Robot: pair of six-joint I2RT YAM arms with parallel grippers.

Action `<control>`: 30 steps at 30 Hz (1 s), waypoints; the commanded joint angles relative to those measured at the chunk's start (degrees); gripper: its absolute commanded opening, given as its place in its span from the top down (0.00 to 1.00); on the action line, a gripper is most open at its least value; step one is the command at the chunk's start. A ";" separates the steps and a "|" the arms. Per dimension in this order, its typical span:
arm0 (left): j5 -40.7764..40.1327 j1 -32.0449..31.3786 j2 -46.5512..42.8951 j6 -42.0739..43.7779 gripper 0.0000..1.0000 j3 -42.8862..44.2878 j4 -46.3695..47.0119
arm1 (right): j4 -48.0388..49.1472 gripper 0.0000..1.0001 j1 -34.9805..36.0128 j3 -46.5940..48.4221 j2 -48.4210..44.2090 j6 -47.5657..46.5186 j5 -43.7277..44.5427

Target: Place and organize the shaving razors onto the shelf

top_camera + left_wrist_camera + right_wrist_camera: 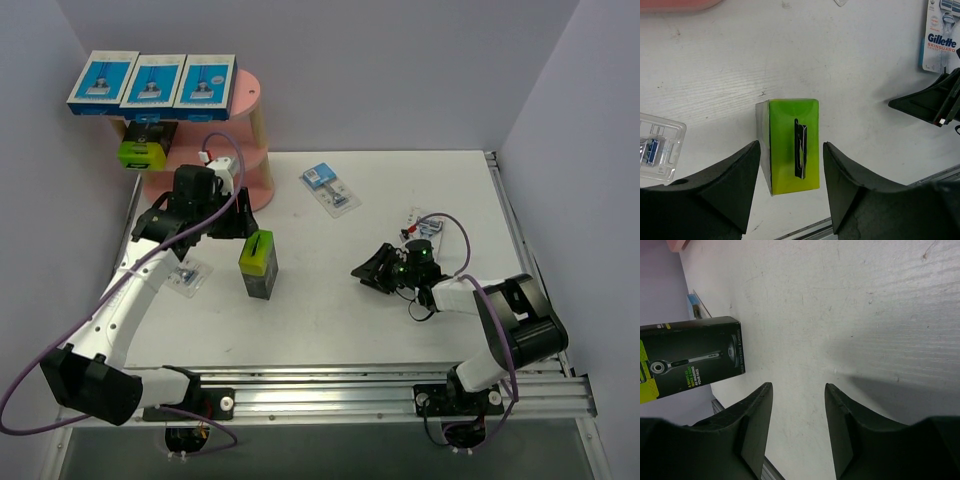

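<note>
Pale lilac walls are closing in around the white tabletop (330, 300) that we are looking down on. At its middle left, one black box with a lime-green end (258, 265) is standing upright on the bare surface, green end up, with nothing gripping it. At the far left corner the pink shelf (255, 95) is carrying three flat blue-and-white boxes (152, 82) side by side on its top board, their near ends overhanging the rim. A second black box with a lime-green end (145, 145) is lying on the board beneath them. We are also seeing three clear blister packs lying flat and well apart. One (330, 188) is beyond the standing box, one (188, 275) is just to its left, and one (425, 225) is at the right. Moving outward, the left tool (791, 144) is hovering near the standing box with its jaws spread wider than the box. In the left wrist view the green end is showing between them, and we are seeing a strip of tabletop between it and the right finger. The right tool (798, 386) is hanging low over bare tabletop right of centre. Its fingers are parted with nothing between them, and the side of the black box is showing off to one side in its wrist view.
</note>
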 commanded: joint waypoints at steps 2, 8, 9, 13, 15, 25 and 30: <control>-0.35 -0.92 0.27 2.44 0.37 2.16 -2.08 | 1.85 0.55 0.42 -0.47 0.38 -0.43 -1.40; -0.97 -2.86 0.45 2.45 0.31 0.22 -2.26 | 2.37 0.47 0.42 -0.56 1.70 -0.61 -1.93; -0.27 -3.21 0.53 2.45 0.30 -0.21 -2.26 | 2.55 0.46 0.33 -0.56 1.88 -0.70 -2.02; 0.44 -4.53 0.97 2.19 0.23 -1.09 -2.17 | 2.99 0.42 0.33 -0.64 2.67 -0.78 -2.72; 0.53 -4.97 1.24 2.19 0.20 -1.45 -2.09 | 3.08 0.41 0.33 -0.73 2.76 -0.87 -2.81; -5.80 -8.04 2.82 3.77 0.12 -1.89 -4.98 | 2.99 0.38 0.33 -1.26 2.85 -1.57 -3.16; -9.05 -8.92 2.73 4.38 0.12 -0.66 -5.51 | 2.99 0.38 0.33 -1.35 3.02 -1.66 -3.25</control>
